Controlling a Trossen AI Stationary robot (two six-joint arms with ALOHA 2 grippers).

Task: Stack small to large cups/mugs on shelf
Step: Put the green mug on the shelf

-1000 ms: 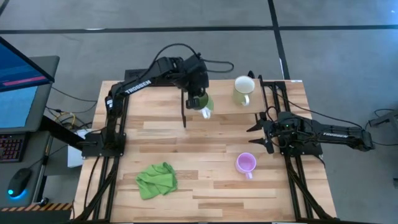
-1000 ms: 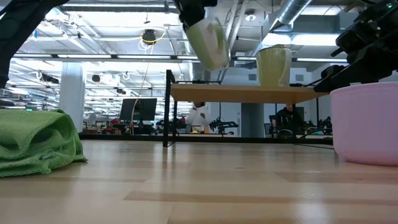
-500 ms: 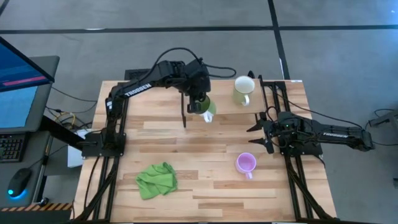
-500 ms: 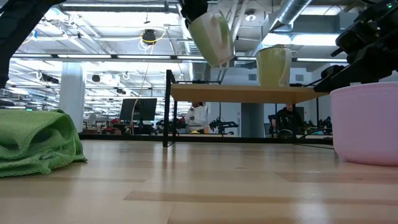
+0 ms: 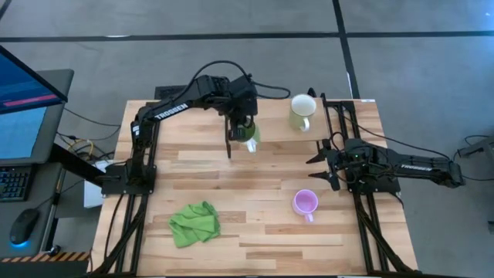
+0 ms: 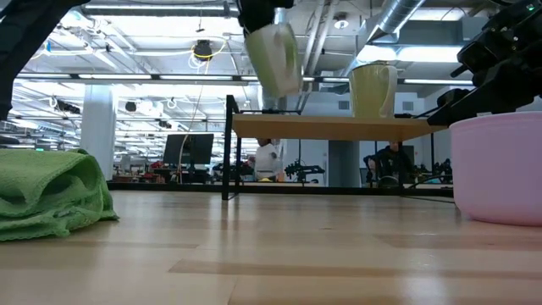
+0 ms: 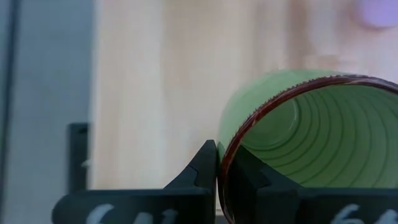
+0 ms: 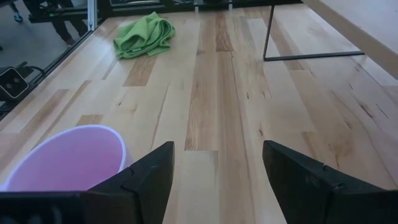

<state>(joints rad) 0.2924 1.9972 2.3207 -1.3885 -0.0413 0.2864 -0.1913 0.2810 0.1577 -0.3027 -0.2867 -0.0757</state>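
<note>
My left gripper (image 5: 242, 126) is shut on the green mug (image 5: 248, 137), which hangs in the air over the left end of the shelf (image 6: 330, 127). In the low view the green mug (image 6: 271, 55) is clear above the shelf board. The cream mug (image 5: 301, 112) stands by its base on the shelf's right part, and it also shows in the low view (image 6: 373, 89). The lilac mug (image 5: 306, 203) stands on the table near the right. My right gripper (image 5: 321, 170) is open and empty, low over the table, with the lilac mug (image 8: 62, 158) just beside it. My left gripper pinches the green mug's wall at the rim (image 7: 221, 163), one finger (image 7: 245, 180) inside the mug and one (image 7: 200, 171) outside. The fingers come from above, pointing down. The mug hangs below them, lifted clear of the shelf, nearly upright with a slight tilt.
A crumpled green cloth (image 5: 194, 222) lies on the table's near left. The shelf's thin black legs (image 6: 227, 148) stand on the far part of the table. Bare wood lies between the cloth and the lilac mug.
My left gripper has carried the green mug a little toward the table's right and then back left over the shelf's left end. The mug, tilted before, hangs closer to upright now. It stays at about the same height.
</note>
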